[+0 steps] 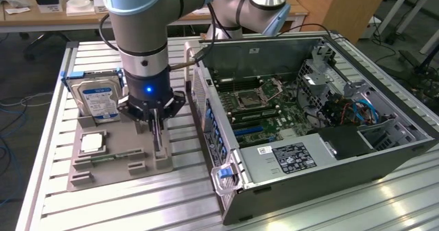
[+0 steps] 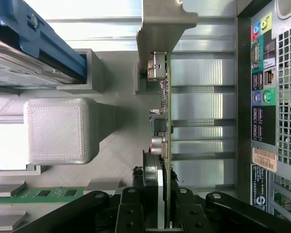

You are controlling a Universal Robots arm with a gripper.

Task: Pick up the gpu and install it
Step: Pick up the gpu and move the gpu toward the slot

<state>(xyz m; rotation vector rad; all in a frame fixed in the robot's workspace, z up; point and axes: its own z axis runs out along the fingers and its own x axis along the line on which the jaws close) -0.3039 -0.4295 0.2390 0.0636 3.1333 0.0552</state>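
At the exterior view's left, beside the open computer case (image 1: 309, 112), the gpu (image 1: 158, 142) is held standing on edge in a slot of the grey holder (image 1: 116, 172) on the table (image 1: 103, 213). The gripper (image 1: 156, 120) is clamped on its upper edge. The grip is probably best kept square and the card drawn straight out of the slot, so that the silver bracket (image 2: 162, 29) is not caught on the holder. Seen edge-on from the wrist, the card's faces cannot be read. The exact contact of the jaws is cut off by the frame.
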